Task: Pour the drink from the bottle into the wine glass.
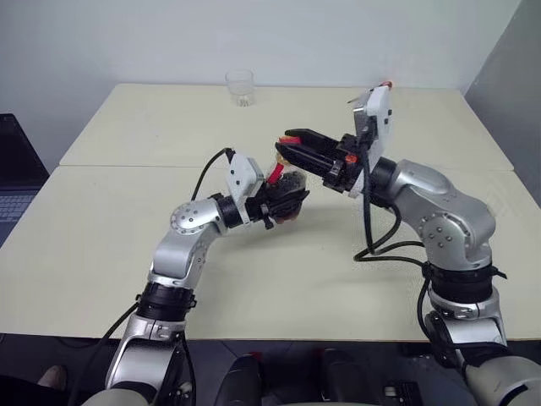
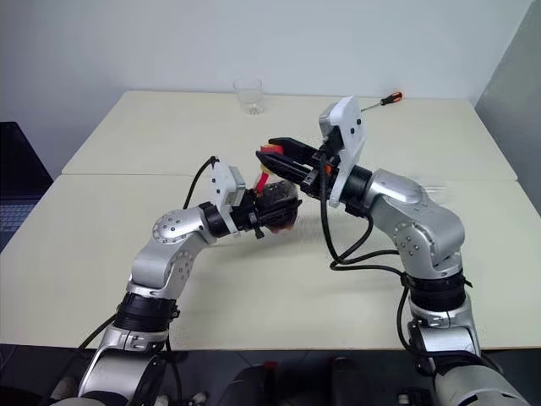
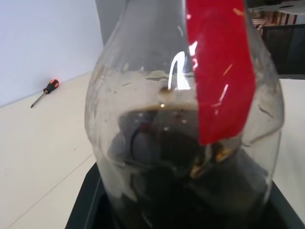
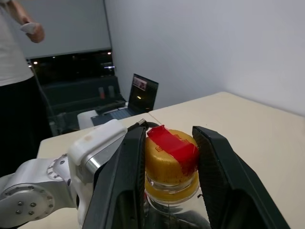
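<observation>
- Uncapping comes first, by my reading: the bottle (image 1: 288,183) is held up off the worktop (image 1: 127,237) between the two arms, its yellow cap (image 4: 170,162) still on, so no pouring can begin yet.
- Left gripper (image 1: 287,196): its fingers are partly closed around the bulbous body of the bottle, holding it upright; in the left wrist view the clear wall sits right against them, with the drink (image 3: 162,157) lying dark in the lower part and a red label (image 3: 219,71) running down the neck.
- Right gripper (image 4: 169,157): its two black fingers (image 4: 124,181) stand on either side of the cap, pressed against it or very nearly so, and a strip of red tape crosses the cap's top. I take this as a grip on the cap.
- The next move probably calls for a twist of the right wrist while the left fingers keep the body from turning; the plastic may flex under a hard squeeze.
- Beyond both sets of fingers, well apart on the far side of the worktop, stands a short clear tumbler (image 1: 240,88), and further right lies a screwdriver (image 2: 382,101).
- I cannot make out a stemmed wine glass near the fingers, so where the pour will go is unsettled.
</observation>
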You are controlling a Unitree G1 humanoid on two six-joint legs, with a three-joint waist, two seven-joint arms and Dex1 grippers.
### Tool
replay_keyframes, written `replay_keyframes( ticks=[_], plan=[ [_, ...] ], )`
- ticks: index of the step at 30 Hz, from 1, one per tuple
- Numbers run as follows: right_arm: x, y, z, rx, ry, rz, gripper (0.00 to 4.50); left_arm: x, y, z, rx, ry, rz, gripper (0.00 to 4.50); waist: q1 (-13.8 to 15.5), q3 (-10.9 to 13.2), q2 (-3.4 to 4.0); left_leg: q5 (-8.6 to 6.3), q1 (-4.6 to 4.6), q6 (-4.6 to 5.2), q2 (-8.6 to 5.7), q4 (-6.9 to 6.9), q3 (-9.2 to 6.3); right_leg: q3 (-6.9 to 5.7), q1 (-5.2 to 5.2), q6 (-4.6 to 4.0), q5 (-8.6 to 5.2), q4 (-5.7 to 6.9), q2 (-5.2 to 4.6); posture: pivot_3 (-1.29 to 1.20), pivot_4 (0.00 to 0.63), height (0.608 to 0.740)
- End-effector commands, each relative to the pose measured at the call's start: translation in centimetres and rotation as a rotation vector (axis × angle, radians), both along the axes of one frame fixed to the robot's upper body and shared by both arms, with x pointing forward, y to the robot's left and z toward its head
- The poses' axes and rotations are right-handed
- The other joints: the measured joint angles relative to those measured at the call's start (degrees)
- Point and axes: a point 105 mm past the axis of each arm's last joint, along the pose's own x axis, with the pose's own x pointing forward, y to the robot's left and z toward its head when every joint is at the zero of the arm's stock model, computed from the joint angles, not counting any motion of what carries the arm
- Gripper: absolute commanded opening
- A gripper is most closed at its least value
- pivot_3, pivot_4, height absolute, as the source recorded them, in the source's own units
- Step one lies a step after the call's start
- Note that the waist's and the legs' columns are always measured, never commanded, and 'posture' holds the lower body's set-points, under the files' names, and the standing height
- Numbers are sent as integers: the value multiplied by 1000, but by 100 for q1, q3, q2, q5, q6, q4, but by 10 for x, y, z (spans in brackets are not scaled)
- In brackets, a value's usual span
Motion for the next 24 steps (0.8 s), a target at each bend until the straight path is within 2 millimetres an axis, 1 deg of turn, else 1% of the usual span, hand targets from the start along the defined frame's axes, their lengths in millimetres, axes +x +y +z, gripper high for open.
replay_keyframes(
  ticks=[1, 4, 6, 11, 14, 18, 20, 24],
  plan=[
    [-14, 0, 28, 50, -89, 96, 1214, -18, -4, 2, -7, -2, -60, 2019, -6, 0, 0, 0, 0, 0, 2, 0, 0, 0, 0, 0, 0, -1, 0, 0, 150, 740],
    [-12, -1, 32, 43, -105, 102, 1214, -28, -5, -3, -3, 22, -81, 2019, -13, 0, 0, 0, 2, 0, 2, -1, 3, 3, 0, 0, 0, 1, 0, 0, 150, 740],
    [-10, -2, 36, 46, -119, 98, 1214, -31, -4, -5, -3, 32, -81, 2019, -2, 0, 0, 0, 1, 0, 2, -1, -1, -1, 0, 0, 0, 1, 0, 0, 150, 740],
    [-6, -6, 41, 48, -140, 77, 1214, -33, -2, -5, -2, 42, -75, 2019, 9, 0, 0, 0, 0, 0, -1, 4, 0, 0, 2, 0, 0, 1, 0, 0, 150, 740],
    [-3, -12, 39, 21, -156, 27, 1214, -28, 1, -3, -4, 34, -50, 2019, 9, 0, 0, 0, 0, 0, 0, 2, 0, -1, 2, 0, 0, 0, -1, 0, 150, 740],
    [4, -41, 24, -43, -140, -141, 1214, -18, 9, 2, -17, 25, 9, 2019, 26, 0, -1, 0, -2, 0, -1, 3, -1, -2, 2, 0, 0, -2, -1, 0, 150, 740],
    [5, -61, 9, -80, -120, -245, 1214, -17, 12, 2, -21, 30, 26, 2019, 29, 0, -1, 0, -2, 0, 0, 2, 0, 0, 3, 0, 0, -5, -2, 0, 150, 740],
    [1, -87, -13, -133, -86, -401, 1214, -21, 13, -1, -28, 46, 30, 2019, 27, 0, -1, 0, -3, 0, -2, 1, 3, 3, 3, 1, 0, -5, -4, 0, 150, 740]
  ],
)
